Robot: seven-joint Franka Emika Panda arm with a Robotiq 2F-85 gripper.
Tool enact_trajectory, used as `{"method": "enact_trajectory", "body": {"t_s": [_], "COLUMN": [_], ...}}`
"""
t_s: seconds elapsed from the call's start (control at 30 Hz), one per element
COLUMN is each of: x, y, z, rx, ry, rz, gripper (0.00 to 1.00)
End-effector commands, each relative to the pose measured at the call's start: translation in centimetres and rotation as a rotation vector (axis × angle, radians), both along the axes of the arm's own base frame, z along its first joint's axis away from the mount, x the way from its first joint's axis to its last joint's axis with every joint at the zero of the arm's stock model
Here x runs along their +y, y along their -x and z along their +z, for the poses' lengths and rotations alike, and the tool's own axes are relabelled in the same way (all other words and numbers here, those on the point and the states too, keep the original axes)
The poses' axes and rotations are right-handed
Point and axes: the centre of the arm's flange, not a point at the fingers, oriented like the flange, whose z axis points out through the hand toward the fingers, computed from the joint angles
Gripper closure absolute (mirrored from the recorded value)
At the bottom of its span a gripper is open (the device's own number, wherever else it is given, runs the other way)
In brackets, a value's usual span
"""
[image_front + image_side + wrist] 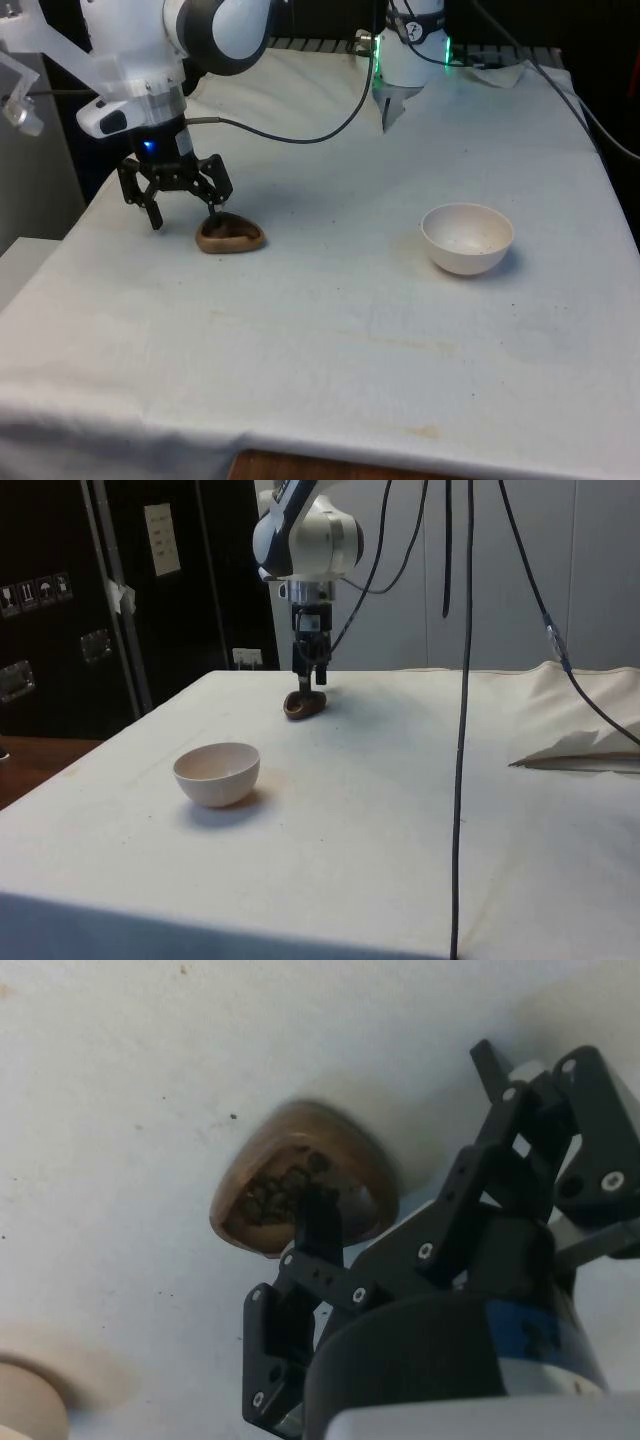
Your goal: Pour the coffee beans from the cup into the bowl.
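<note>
- My pincer [182, 218] hangs just above the brown cup [230, 236], fingers spread wide, gripping nothing.
- One finger [322, 1222] dips at the cup's rim, in or just over the opening; whether it touches I cannot tell. The other finger stands clear on the far side from the bowl, over bare cloth.
- Cup sits under and slightly to the bowl side of my pincer; low, rounded, smooth brown walls, wide mouth.
- Coffee beans [280, 1188] lie inside it, a dark lumpy pile, seen in the wrist view.
- White bowl [467, 238] stands well apart from my pincer, toward the front view's right; round, smooth, matte, open side up, looks empty inside.
- Nothing stands between cup and bowl, just open cloth.
- White cloth [330, 340] covers the table; soft, lightly wrinkled, faint brownish stains toward the near edge.
- Black cables [466, 710] hang down in the side view, one running right up to my pincer, not over the cup.
- A folded-up bit of the cloth [585, 750] lies at the table's side, far from cup and bowl.
</note>
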Motion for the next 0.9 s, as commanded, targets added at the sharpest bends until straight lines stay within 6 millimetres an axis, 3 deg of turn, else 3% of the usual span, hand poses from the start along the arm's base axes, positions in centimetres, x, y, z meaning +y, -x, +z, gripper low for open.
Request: {"method": "enact_trajectory", "body": {"t_s": [0.0,0.67,0.77,0.87], "x": [0.15,0.53,0.58,0.57], "y": [0.00,-0.03,-0.05,-0.06], "z": [-0.10,-0.46,-0.48,-0.48], "rx": [0.003,0.005,0.005,0.004], "ry": [0.007,-0.005,-0.006,-0.005], "rz": [-0.003,-0.002,-0.001,-0.002], "gripper": [0.00,0.00,0.11,0.31]}}
